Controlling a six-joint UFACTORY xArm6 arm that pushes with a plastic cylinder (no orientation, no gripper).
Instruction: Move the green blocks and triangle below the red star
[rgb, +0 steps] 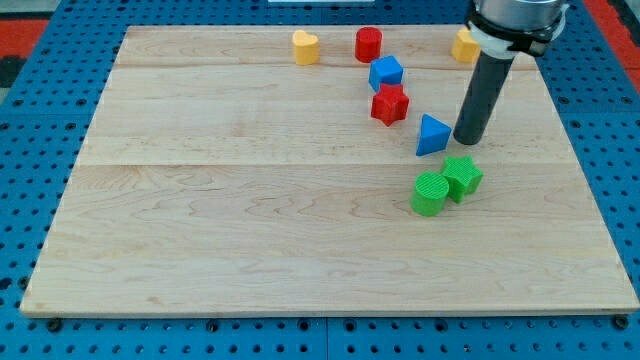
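Note:
The red star (389, 104) lies right of the board's centre, toward the view's top. A blue triangle (432, 135) sits just below and right of it. A green cylinder (430, 194) and a green star (462, 177) touch each other, below the triangle. My tip (468, 139) stands on the board just right of the blue triangle, close to it, and above the green star.
A blue cube (386, 73) touches the red star from above. A red cylinder (368, 44) and a yellow heart (306, 47) lie near the top edge. A yellow block (464, 45) sits partly behind the rod. The wooden board (200, 200) rests on a blue pegboard.

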